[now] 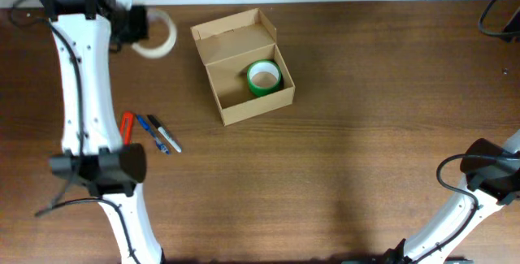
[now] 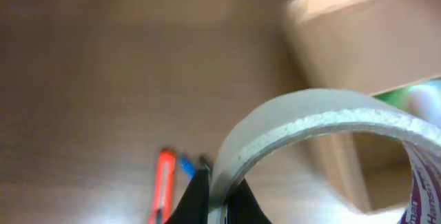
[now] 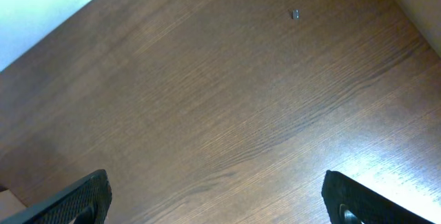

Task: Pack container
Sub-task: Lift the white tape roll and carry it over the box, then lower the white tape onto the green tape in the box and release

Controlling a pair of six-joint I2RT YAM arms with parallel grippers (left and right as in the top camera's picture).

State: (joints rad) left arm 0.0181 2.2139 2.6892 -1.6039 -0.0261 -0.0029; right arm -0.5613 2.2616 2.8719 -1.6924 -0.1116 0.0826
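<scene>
Open container (image 1: 258,108), long axis and flap pointing up and slightly left overhead.
Left gripper (image 2: 218,198) pinches white tape roll (image 2: 310,124); right gripper (image 3: 219,200) spread wide.

The counter (image 1: 366,134) looks like dark brown wood with a fine straight grain and a soft sheen, and the container (image 1: 258,108) on it is plain matt tan cardboard, dull inside and out. The green tape roll (image 1: 262,91) in it has a smooth, slightly glossy plastic skin, while the pale tape roll (image 2: 324,117) is milky and smooth on its outer face but chalky and rough along its edge. The left fingers (image 2: 196,196) look like matt black plastic, the left arm (image 1: 81,77) like smooth white plastic, and the orange cutter (image 2: 162,182) like bright plastic.
</scene>
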